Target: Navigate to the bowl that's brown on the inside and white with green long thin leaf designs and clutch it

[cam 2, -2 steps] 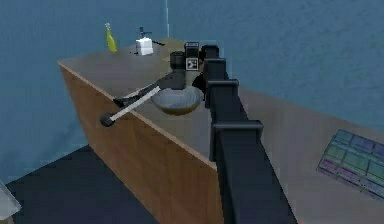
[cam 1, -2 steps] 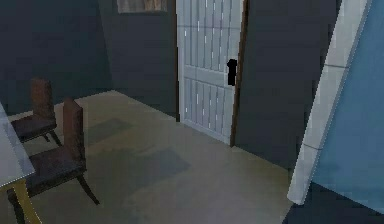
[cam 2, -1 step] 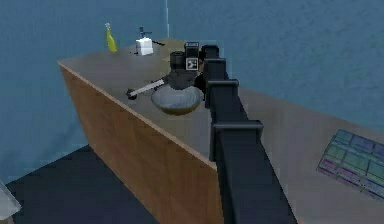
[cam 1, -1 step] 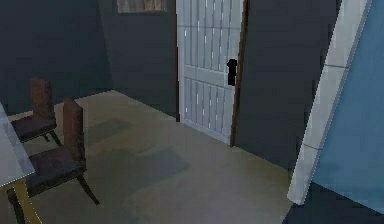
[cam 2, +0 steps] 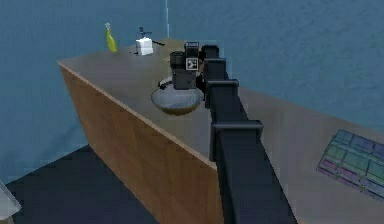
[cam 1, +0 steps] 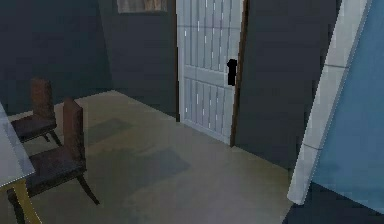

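Our arm [cam 2: 238,150] rises as a dark square bar from the bottom edge of the arm side view and reaches out over a wooden counter [cam 2: 120,90]. At its far end the gripper [cam 2: 180,72] sits at a rounded pale bowl [cam 2: 172,100]. The bowl rests on the counter near its front edge, about midway along. We cannot tell how the fingers stand, nor whether they hold anything. At the counter's far left corner stand a yellow bottle [cam 2: 110,38] and a small white object [cam 2: 146,44]. Ahead we see a white door [cam 1: 210,65] and two brown chairs [cam 1: 60,150] beside a table's [cam 1: 8,150] corner.
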Controlling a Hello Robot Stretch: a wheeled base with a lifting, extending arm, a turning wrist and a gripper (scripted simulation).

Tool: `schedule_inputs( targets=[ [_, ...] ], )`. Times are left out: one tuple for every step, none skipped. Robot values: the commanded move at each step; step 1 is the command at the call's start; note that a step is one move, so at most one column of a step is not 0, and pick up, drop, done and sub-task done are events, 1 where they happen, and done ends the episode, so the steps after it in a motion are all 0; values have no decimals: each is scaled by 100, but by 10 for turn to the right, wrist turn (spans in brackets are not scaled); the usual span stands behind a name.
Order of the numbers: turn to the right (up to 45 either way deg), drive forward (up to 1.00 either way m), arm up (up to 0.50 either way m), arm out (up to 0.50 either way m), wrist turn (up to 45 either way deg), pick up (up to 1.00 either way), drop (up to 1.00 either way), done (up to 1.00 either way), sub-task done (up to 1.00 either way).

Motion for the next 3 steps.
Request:
schedule_inputs(
  targets=[
    [0, 0, -8, 0, 0, 0, 0, 0, 0],
    [0, 0, 0, 0, 0, 100, 0, 0, 0],
    [0, 0, 8, 0, 0, 0, 0, 0, 0]
  ],
)
